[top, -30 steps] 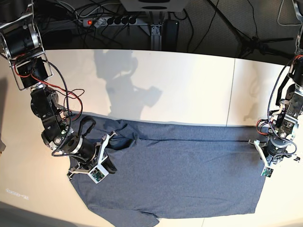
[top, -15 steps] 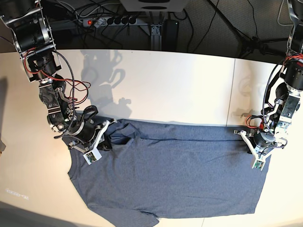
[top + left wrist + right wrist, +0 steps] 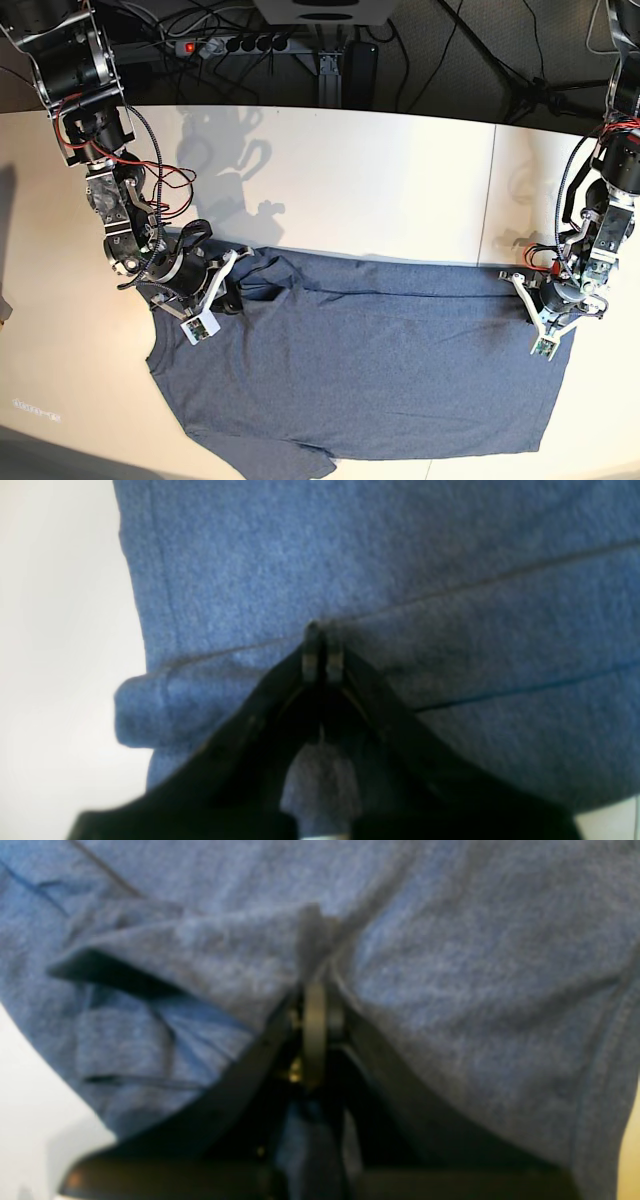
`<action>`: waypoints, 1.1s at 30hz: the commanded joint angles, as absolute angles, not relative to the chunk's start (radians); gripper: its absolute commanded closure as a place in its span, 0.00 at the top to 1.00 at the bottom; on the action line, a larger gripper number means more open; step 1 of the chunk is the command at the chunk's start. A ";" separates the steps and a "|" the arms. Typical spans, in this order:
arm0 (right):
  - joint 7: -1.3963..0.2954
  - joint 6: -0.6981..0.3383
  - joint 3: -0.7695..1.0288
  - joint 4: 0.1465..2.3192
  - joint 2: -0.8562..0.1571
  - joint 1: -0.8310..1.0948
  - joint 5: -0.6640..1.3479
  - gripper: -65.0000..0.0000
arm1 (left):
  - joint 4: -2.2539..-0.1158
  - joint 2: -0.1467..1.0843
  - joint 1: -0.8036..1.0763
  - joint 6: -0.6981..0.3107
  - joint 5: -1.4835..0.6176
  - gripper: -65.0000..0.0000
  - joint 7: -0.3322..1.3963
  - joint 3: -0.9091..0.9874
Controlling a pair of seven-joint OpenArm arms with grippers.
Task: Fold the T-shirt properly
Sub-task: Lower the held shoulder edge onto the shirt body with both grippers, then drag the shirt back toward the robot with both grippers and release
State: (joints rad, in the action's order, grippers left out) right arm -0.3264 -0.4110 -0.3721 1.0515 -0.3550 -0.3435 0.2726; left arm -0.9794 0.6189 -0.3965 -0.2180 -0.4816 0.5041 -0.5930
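Note:
The blue-grey T-shirt [image 3: 370,360] lies spread on the white table [image 3: 380,180], plain side up, with no lettering visible. My right gripper [image 3: 234,291], on the left of the base view, is shut on a bunched fold of cloth near the shirt's collar and sleeve end. In the right wrist view its fingertips [image 3: 315,990] pinch the wrinkled T-shirt [image 3: 450,990]. My left gripper [image 3: 528,303], on the right of the base view, is shut on the shirt's far hem corner. In the left wrist view its fingertips [image 3: 322,650] close on a folded edge of the T-shirt [image 3: 450,540].
A seam [image 3: 488,190] runs across the table on the right. Behind the table's far edge lie a power strip [image 3: 235,44], cables and stand legs [image 3: 520,90]. The shirt's near sleeve [image 3: 300,465] reaches the table's front edge.
Both grippers have moved toward the far side of the table, still shut on the cloth. The shirt's far edge has shifted with them, and the left gripper has moved slightly inward.

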 commanded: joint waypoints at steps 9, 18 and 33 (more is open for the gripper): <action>-0.422 -0.363 -0.162 1.392 -0.408 -0.049 0.293 0.00 | -1.356 0.703 -0.114 -0.232 -0.434 0.00 0.606 -0.503; -0.423 -0.374 -0.069 1.545 -0.484 0.147 0.317 0.00 | -1.603 0.704 0.143 -0.227 -0.376 0.00 0.636 -0.317; -0.424 -0.374 0.012 1.672 -0.527 0.319 0.321 0.00 | -1.784 0.698 0.347 -0.191 -0.285 0.00 0.636 -0.313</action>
